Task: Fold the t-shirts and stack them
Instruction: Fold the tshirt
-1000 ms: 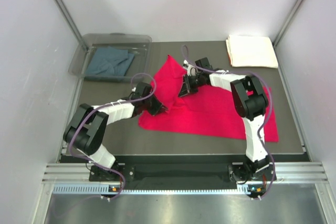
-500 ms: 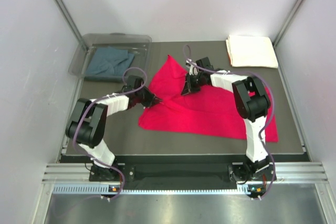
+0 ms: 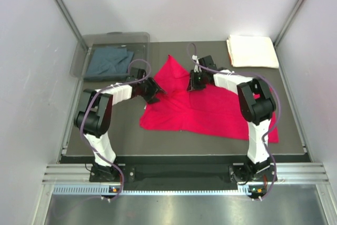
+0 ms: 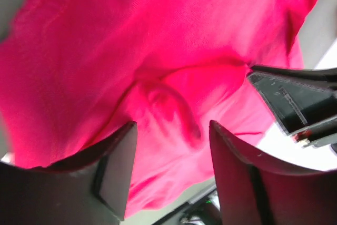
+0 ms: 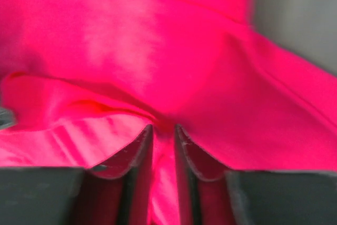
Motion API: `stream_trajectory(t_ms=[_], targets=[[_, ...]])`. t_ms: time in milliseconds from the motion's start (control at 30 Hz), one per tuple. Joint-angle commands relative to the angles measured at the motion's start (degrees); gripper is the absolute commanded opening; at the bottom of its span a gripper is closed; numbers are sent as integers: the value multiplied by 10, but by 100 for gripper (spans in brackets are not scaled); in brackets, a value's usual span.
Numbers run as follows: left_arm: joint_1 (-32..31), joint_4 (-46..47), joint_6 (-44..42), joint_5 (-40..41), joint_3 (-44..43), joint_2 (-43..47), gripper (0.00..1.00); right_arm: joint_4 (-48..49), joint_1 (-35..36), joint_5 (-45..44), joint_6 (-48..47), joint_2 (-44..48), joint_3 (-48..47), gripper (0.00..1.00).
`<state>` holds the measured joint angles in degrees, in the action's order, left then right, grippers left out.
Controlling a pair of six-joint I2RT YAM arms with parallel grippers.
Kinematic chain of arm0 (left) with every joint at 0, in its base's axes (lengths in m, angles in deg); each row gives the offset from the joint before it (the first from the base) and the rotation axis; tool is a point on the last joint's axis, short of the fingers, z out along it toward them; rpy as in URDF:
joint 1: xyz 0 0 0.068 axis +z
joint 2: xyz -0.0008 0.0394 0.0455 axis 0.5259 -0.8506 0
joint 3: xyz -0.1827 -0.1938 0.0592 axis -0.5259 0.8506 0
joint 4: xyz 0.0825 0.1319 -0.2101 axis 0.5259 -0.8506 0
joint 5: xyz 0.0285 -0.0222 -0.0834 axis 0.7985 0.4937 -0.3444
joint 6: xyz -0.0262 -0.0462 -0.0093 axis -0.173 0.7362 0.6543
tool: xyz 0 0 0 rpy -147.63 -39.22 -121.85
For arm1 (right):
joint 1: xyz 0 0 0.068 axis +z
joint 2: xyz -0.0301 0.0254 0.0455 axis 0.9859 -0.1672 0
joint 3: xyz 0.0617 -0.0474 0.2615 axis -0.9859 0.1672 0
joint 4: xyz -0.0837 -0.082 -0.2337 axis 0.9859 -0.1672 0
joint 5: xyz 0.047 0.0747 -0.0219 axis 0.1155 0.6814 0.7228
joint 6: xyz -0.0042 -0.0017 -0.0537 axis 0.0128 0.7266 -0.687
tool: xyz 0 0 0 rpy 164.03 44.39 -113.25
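Left gripper (image 4: 171, 130) shifted rearward, jaws apart | right gripper (image 5: 163, 130) opening over red t-shirt (image 3: 210, 111)

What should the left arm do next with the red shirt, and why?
Probably close the left gripper on the red t-shirt: its fingers stand open over a bunched ridge of cloth, while the right gripper is opening.

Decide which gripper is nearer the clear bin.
Left. The left gripper sits just right of the bin, at the red shirt's left edge; the right gripper is farther right, over the shirt's upper middle.
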<state>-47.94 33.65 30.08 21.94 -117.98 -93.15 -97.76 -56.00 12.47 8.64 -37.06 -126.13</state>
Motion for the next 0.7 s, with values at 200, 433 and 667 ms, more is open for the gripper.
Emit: stream_trajectory(t_ms=[200, 433, 667], targets=[[2, -99, -160, 77, 4, 212, 65, -49, -7, -110, 2, 103, 9, 60], [-10, -130, -218, 45, 64, 237, 52, -50, -18, -33, 58, 173, 104, 58], [-13, -143, -223, 70, 119, 199, 53, -107, -49, -108, 58, 228, 192, 44]])
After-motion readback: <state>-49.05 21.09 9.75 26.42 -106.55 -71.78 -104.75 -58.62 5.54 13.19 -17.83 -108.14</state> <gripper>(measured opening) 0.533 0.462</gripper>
